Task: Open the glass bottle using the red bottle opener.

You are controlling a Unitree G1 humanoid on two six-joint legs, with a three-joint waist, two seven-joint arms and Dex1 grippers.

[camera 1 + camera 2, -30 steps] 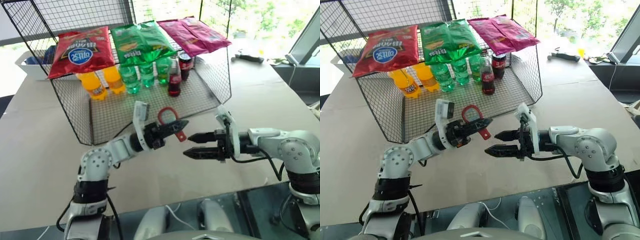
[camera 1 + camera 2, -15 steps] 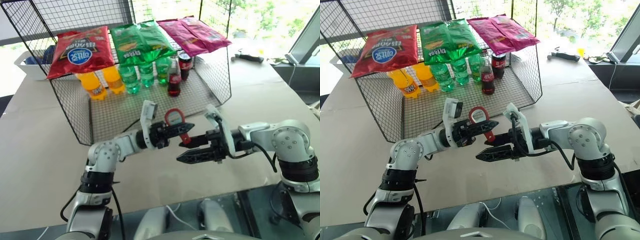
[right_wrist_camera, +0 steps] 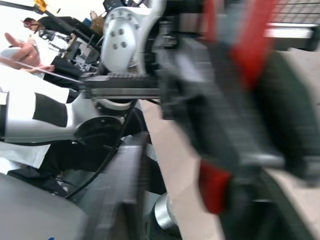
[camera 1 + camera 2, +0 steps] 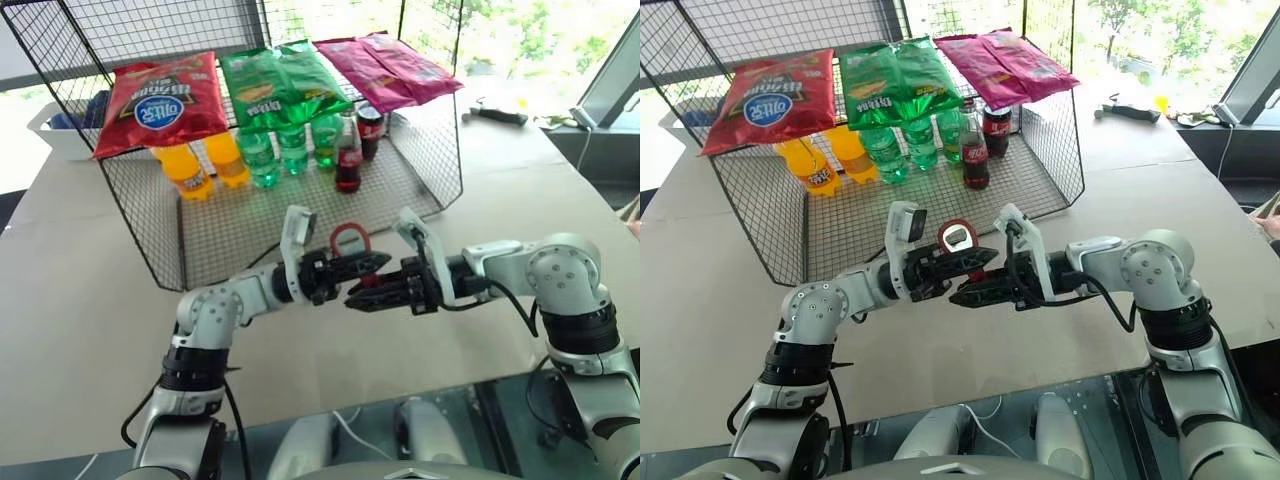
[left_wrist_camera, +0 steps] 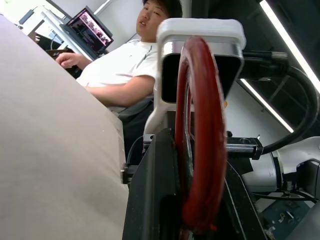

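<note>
The glass bottle point(image 4: 348, 160) stands upright inside the wire basket point(image 4: 400, 190), far beyond both grippers. My left gripper point(image 4: 375, 262) is shut on the red bottle opener point(image 4: 347, 238), holding it above the table with its ring head upward. In the left wrist view the red bottle opener point(image 5: 202, 140) stands edge-on between the black fingers point(image 5: 150, 200). My right gripper point(image 4: 358, 298) points left and meets the left one tip to tip. Its fingers are still closing around the opener's lower red handle end point(image 4: 368, 283).
The basket's top shelf holds red, green and magenta snack bags point(image 4: 165, 100). Below them stand orange bottles point(image 4: 190, 170), green bottles point(image 4: 275, 155) and a stubby dark drink point(image 4: 371, 125). A dark tool point(image 4: 497, 115) lies far right. A seated person point(image 5: 125, 65) is beyond the table.
My right gripper moved left to the opener and its wide-open fingers closed part way around the handle end. The left gripper kept its hold and stayed in place.
</note>
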